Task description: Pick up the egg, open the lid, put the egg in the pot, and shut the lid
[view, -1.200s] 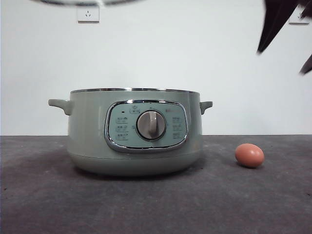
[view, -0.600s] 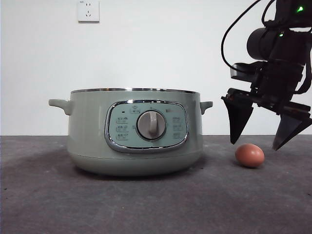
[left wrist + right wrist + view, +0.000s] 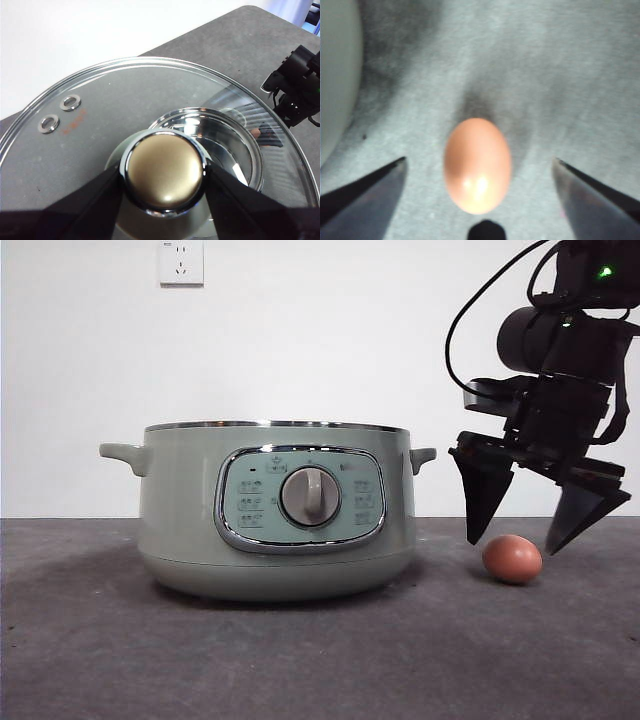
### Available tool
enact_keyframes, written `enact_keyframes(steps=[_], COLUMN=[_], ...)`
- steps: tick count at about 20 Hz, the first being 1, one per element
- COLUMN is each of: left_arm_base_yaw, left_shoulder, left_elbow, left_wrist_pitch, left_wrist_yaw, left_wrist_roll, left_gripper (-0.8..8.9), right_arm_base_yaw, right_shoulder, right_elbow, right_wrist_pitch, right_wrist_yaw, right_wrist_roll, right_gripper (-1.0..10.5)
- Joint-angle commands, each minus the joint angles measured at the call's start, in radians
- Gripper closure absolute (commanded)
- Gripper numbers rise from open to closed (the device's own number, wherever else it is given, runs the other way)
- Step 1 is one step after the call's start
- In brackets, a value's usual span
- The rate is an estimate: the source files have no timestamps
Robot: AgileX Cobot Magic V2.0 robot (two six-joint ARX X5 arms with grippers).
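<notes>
Table [image 3: 80, 660]: dark grey, matte, carries the pot and the egg.

Pot [image 3: 275, 510]: sage-green cooker, uncovered in the front view, steel rim bare on top, dial [image 3: 309, 496] facing the camera. It sits off to the side of the right gripper, near it but apart; the right wrist view catches only a pale slice of its wall at the frame edge.

Lid [image 3: 150, 150]: glass dome with steel rim, held up in the air by the left gripper [image 3: 162, 192]. Its 2 jaws are clamped on the knob [image 3: 164, 171] from opposite sides, both in contact. Through the glass the open pot and the other arm show below. The lid itself is out of the front view.

Right gripper [image 3: 522, 525]: jaws spread wide, tips pointing down, hovering just above the table next to the pot's side handle. Nothing held.

Egg [image 3: 512, 558]: brown-orange, lying on the table beside the pot, not touching it. Relative to the right gripper it sits directly below and between the 2 jaws, roughly centred in the gap. Right wrist view confirms: egg [image 3: 477, 165] in the middle, clear table on both sides before each jaw, no contact. In the front view the jaw tips end at about the height of the egg's top.
</notes>
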Motion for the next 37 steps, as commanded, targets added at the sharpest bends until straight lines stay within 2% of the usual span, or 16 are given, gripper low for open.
enact_keyframes(steps=[1,2,4,7,9,12,18,21,26,29,33,37], left_arm_base_yaw=[0.002,0.002,0.002,0.002,0.002,0.002,0.002,0.002,0.002,0.002,0.005,0.005], left_shoulder=[-0.011,-0.011,-0.011,-0.012,-0.012,-0.012,-0.013,-0.014,-0.021,-0.035,-0.052,-0.069], left_elbow=[0.009,0.009,0.009,0.009,0.009,0.009,0.009,0.009,0.009,0.009,0.009,0.009], left_wrist_pitch=[0.046,0.046,0.045,0.045,0.046,0.045,0.044,0.042,0.035,0.027,0.027,0.005], left_wrist_yaw=[0.008,0.008,0.008,0.008,0.008,0.008,0.008,0.008,0.008,0.007,0.008,0.007], left_wrist_roll=[-0.004,-0.004,-0.004,-0.004,-0.004,-0.004,-0.004,-0.004,-0.004,-0.004,-0.004,-0.004], left_gripper=[8.22,8.22,8.22,8.22,8.22,8.22,8.22,8.22,8.22,8.22,8.22,8.22], right_arm_base_yaw=[0.014,0.015,0.015,0.014,0.014,0.014,0.012,0.012,0.021,0.08,0.235,0.36], right_shoulder=[0.021,0.024,0.028,0.028,0.028,0.029,-0.03,-0.128,-0.246,-0.247,-0.184,-0.069], right_elbow=[0.003,0.002,0.002,0.002,0.002,0.002,0.002,0.017,0.143,0.278,0.395,0.436], right_wrist_pitch=[0.005,0.005,0.0,-0.004,-0.009,-0.009,-0.025,-0.029,-0.078,-0.094,-0.086,-0.032], right_wrist_yaw=[0.006,0.013,0.016,0.028,0.026,0.026,0.035,0.088,0.074,0.009,0.008,0.008], right_wrist_roll=[0.002,0.015,0.022,0.025,0.025,0.024,0.025,0.024,0.024,0.031,0.03,0.031], right_gripper=[5.1,5.4,6.8,7.3,8.7,9.6,9.6,9.6,9.6,9.6,9.6,9.6])
